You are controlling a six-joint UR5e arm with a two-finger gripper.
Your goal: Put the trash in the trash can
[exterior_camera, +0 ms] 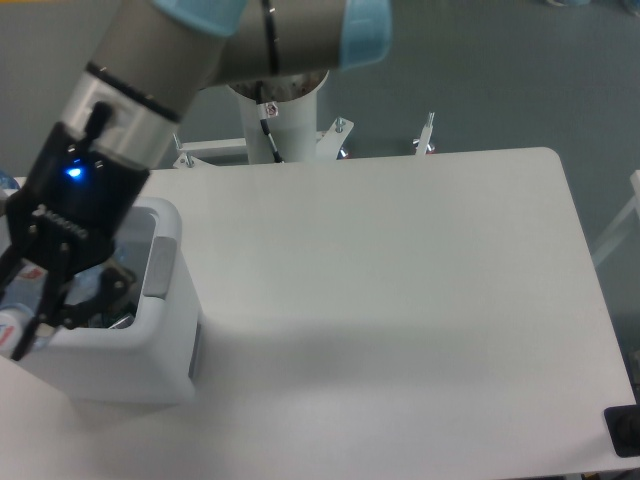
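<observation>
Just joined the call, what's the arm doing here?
The UR5e's black two-finger gripper is over the large white boxy plastic trash can at the left of the white table. It grips a clear crushed plastic bottle, only partly visible at the image's left edge. Some trash already lies inside. The bottle is not yet released.

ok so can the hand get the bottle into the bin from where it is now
Probably yes. The hand hangs over the open bin with the bottle between its fingers, and nothing covers the opening. The bottle sits near the bin's left edge, so a release there might clip the rim.
</observation>
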